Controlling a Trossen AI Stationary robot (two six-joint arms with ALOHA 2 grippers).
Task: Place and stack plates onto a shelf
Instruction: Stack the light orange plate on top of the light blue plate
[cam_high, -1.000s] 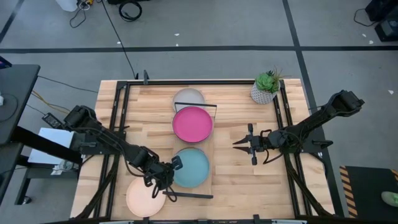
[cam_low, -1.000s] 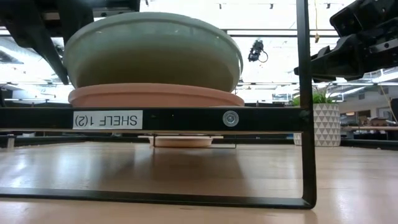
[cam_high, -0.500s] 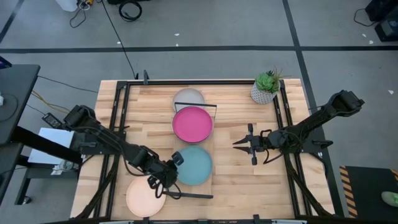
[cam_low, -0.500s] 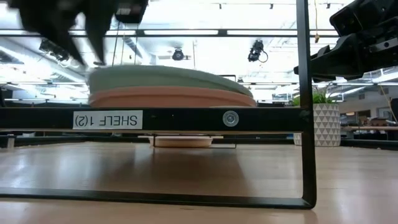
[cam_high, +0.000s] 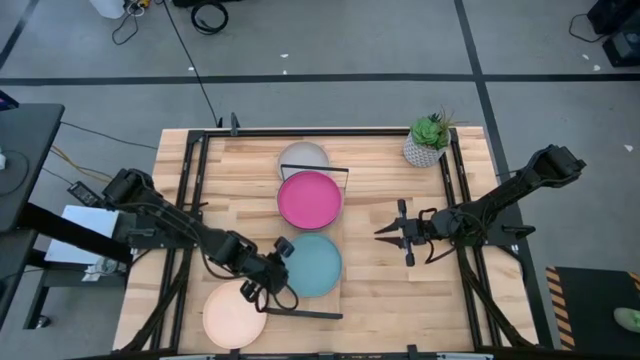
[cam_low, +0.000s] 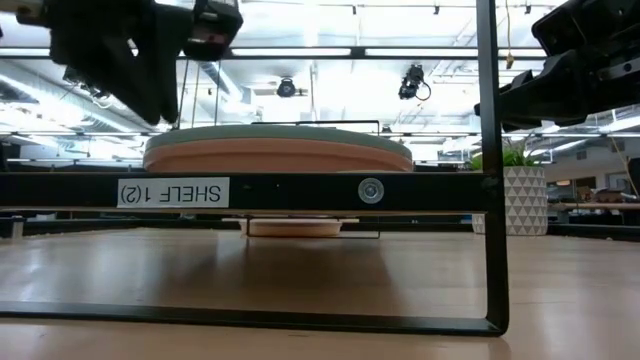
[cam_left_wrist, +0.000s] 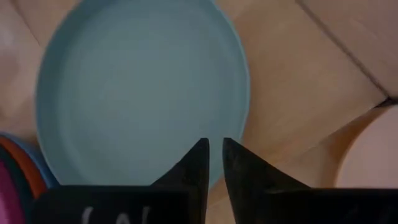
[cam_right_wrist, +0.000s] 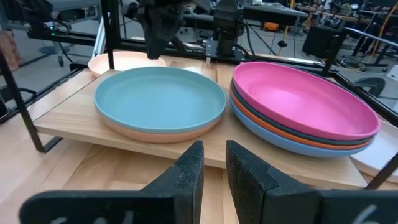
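We read the light teal plate (cam_high: 311, 266) as lying flat on the shelf (cam_right_wrist: 81, 127), on top of a peach-coloured plate (cam_right_wrist: 155, 134) whose rim shows under it. Beside it on the same board sits a stack with the magenta plate (cam_high: 309, 199) uppermost. A grey plate (cam_high: 303, 156) lies on the worktop by the far edge, past the shelf's end. The shelf's long axis runs from the far edge of the worktop toward the near edge.

The left gripper (cam_high: 275, 263) hangs just at the teal plate's left rim, its fingers (cam_left_wrist: 198, 163) close together with a narrow slit between them and nothing held. One more peach plate (cam_high: 234, 315) rests on the worktop near the near-left corner, just beside and nearer than this gripper. We judge the left arm far the nearer to fetch it.

The right gripper (cam_high: 406, 232) waits to the right of the shelf, fingers nearly closed and empty.

The shelf's front bar carries a label (cam_low: 172, 192), upside down here, reading "SHELF 1(2)".
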